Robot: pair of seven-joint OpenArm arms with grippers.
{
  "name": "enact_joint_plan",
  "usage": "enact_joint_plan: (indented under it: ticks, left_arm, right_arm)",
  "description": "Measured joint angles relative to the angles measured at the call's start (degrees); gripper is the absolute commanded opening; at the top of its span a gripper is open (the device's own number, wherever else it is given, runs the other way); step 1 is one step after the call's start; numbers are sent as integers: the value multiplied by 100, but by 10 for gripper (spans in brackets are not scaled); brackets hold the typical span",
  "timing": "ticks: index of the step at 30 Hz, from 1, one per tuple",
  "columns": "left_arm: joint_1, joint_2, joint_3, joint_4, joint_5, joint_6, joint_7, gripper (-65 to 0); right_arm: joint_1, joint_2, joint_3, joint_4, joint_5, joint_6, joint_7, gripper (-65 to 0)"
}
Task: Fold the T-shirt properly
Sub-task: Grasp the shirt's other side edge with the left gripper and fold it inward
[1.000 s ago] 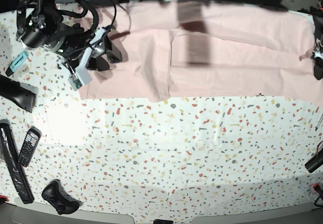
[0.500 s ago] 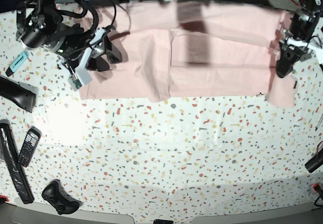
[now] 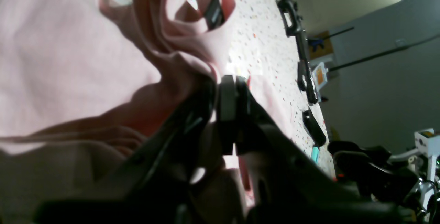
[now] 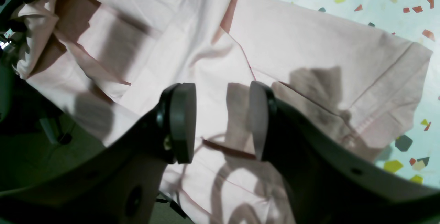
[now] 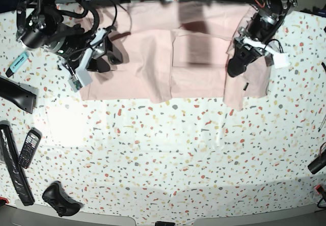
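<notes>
Pale pink T-shirt [image 5: 168, 58] spread along far edge of speckled terrazzo table [image 5: 168, 154], plain side up. Left gripper [image 5: 235, 67], on view's right, pinches the shirt's end; cloth hangs folded below it. Right gripper [image 5: 109, 57], view's left, jaws apart over the sleeve end. Phone [image 5: 29, 147], black controller [image 5: 60, 198], teal marker [image 5: 18, 61] at table's left.

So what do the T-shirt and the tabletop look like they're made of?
T-shirt: soft woven or knit cloth, probably cotton, matte pale pink; it creases, drapes in folds where the left gripper pinches it, and shows stitched hems in the right wrist view. Tabletop: hard and smooth, white with coloured flecks like terrazzo, though it may be a printed laminate; it shows a soft glare.
</notes>
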Motion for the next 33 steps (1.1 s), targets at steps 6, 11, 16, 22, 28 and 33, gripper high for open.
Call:
enact_joint_plan:
  ticks: [6,11,16,22,28,33]
  left_arm:
    - [-35,-15,507,2,66,0,330,-385]
    - [-407,-11,763,37,-11,0,549,-352]
    - [-636,-310,737,713,20,-20,1646,-352]
    - [-568,-1257,737,1091,1593,-22,1534,-352]
    - [-2,-1663,750,1088,2063,68,1032,-352]
    - [221,-1685,748,1088,2081,136,1156,-352]
  right_arm:
    - [17,-2,0,0,2,0,83,-400]
    - [157,-2,0,0,4,0,81,-400]
    - [190,0,0,0,4,0,76,-400]
    - [190,-2,0,0,4,0,-118,-400]
    - [188,-2,2,0,2,0,-227,-400]
    - [190,-2,0,0,4,0,-227,-400]
